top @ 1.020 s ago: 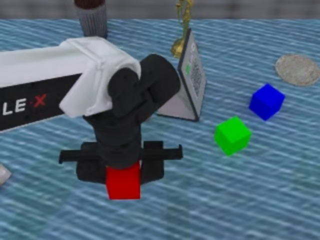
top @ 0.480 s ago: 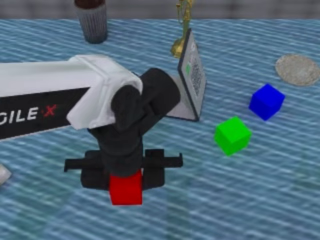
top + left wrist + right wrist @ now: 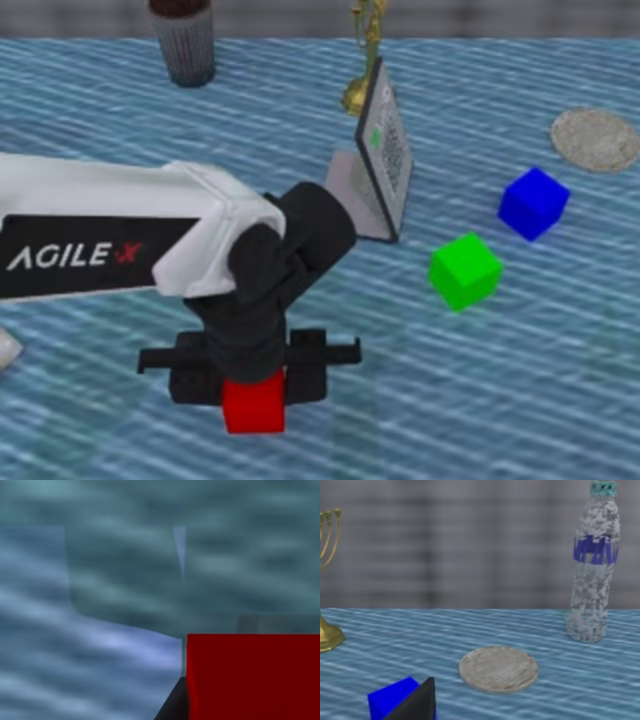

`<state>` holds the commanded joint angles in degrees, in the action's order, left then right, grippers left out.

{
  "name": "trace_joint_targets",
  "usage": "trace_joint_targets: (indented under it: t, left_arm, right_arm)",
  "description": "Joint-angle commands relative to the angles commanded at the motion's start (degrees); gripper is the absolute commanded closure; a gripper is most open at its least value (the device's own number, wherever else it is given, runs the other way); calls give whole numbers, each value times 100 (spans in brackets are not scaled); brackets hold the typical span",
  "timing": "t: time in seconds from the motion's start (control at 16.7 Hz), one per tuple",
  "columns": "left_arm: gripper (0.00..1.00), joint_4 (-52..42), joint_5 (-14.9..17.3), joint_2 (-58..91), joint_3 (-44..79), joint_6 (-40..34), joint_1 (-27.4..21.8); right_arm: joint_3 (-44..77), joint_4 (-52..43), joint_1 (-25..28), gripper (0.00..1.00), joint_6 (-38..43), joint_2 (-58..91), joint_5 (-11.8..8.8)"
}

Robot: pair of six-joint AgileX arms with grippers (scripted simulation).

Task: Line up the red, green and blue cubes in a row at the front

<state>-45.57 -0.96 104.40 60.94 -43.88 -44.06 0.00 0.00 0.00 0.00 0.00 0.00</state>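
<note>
Since a moment ago, the left tool [image 3: 252,372] has slid toward the front of the wavy blue tabletop [image 3: 520,400], squeezing the shiny red cube [image 3: 253,405]. Shiny green cube [image 3: 465,270] and shiny blue cube [image 3: 534,203] sit near each other on the right, beside a flat round grey stone disc [image 3: 596,138]. I cannot tell if the right tool is open.

The left tool [image 3: 252,368] hides the red cube's [image 3: 253,405] upper part; the picture's edge crops the left arm

Green cube [image 3: 465,270] sits front-left of blue cube [image 3: 533,203].
</note>
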Motion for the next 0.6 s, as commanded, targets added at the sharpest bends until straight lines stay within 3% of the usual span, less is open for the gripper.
trace_joint_targets:
  t: [0.06,0.6]
  left_arm:
    - [100,0,0,0,0,0,0]
    - [32,0,0,0,0,0,0]
  right_arm:
    - [0,0,0,0,0,0,0]
    - [0,0,0,0,0,0,0]
